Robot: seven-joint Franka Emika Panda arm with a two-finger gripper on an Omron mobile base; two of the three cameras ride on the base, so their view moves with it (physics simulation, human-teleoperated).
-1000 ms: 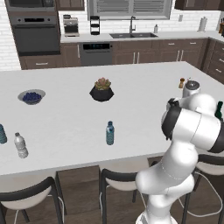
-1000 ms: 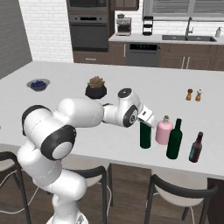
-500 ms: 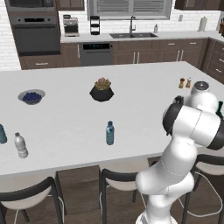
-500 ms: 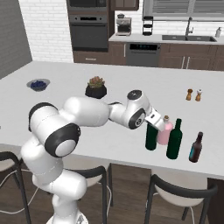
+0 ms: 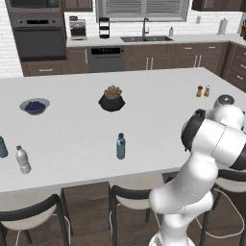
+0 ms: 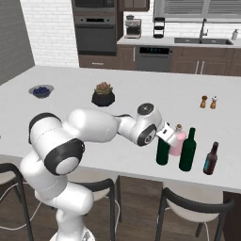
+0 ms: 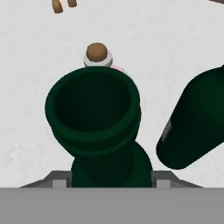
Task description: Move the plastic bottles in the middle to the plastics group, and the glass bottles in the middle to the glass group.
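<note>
The gripper [image 7: 111, 186] sits clamped around the neck of a dark green wine bottle [image 6: 163, 151], which stands upright at the counter's near right edge, just in front of the pink bottle [image 6: 178, 141]; its twin wine bottle [image 6: 188, 150] waits just right.

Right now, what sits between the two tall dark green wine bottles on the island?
The squat pink bottle with brownish stopper stands between and slightly behind the two tall dark green wine bottles, seen in the right base view.
</note>
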